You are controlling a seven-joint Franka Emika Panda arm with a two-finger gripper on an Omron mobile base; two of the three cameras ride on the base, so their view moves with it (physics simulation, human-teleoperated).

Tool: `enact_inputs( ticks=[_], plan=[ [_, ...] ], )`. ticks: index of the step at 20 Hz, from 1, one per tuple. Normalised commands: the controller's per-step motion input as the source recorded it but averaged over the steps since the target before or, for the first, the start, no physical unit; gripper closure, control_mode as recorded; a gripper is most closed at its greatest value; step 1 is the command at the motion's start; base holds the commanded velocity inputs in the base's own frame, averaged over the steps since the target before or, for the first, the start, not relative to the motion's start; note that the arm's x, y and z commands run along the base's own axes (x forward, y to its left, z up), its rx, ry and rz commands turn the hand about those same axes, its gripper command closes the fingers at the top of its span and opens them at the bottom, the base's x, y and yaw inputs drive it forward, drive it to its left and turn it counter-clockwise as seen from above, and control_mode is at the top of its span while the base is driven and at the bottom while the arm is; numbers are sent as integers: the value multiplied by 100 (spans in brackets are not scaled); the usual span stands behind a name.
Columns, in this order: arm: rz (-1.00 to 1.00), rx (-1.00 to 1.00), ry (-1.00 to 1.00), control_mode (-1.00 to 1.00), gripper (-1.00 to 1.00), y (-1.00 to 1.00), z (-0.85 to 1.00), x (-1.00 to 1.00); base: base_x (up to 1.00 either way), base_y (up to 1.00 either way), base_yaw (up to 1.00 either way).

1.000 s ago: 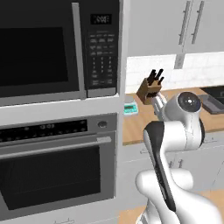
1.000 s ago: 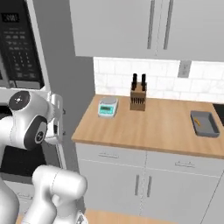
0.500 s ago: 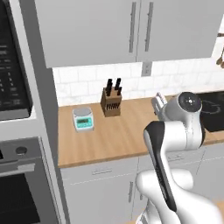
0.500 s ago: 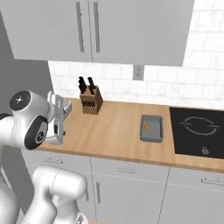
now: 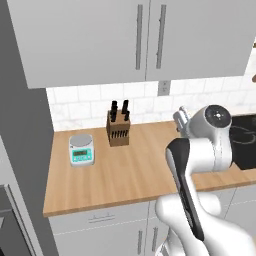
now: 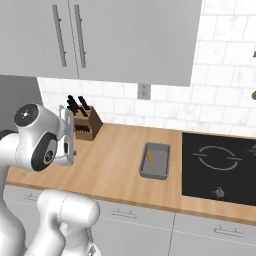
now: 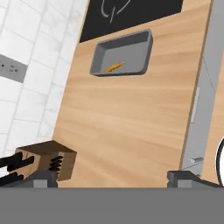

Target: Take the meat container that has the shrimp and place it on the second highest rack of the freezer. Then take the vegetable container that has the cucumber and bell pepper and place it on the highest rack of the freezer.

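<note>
Hand view has the fingers (image 7: 116, 177) spread wide at its lower edge, holding nothing, their two dark tips (image 7: 43, 177) set far apart, the left one by the knife block and the right one over bare wood. Behind them the white arm (image 6: 42, 142) is folded up close over the robot's body, its round dark-capped joint raised above the near edge of the tabletop (image 6: 115, 170) and the hand pointing out across it. That tabletop is a long slab of warm, smooth-grained wood on plain grey drawer fronts. Well apart from the fingers, a shallow rectangular dark-grey tray (image 7: 124, 54) lies flat on the wood, just beside a glossy black cooktop (image 6: 220, 167). A small orange-pink shrimp (image 7: 113, 67) lies on the tray's floor, far smaller than the tray. Nearer the arm, against the white tiled wall, stands a wooden knife block (image 5: 118, 131) with black handles sticking out of its top. Beside it sits a small teal kitchen scale (image 5: 81, 150) with a round grey plate. Flat grey cupboard doors (image 5: 140, 37) with slim bar handles hang above.
</note>
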Motion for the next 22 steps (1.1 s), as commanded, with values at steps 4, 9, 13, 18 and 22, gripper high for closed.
enact_inputs(
  ticks=[4,9,13,18,22],
  plan=[
    [1,0,11,-100,-100,-48,-31,6,0,0,0],
    [-1,4,1,-100,-100,-94,-27,0,0,0,0],
    [-2,5,9,-100,-100,-95,-23,7,0,0,0],
    [0,8,20,-100,-100,-100,-18,11,0,0,0],
    [0,1,27,-100,-100,-92,-24,10,0,0,0]
  ],
)
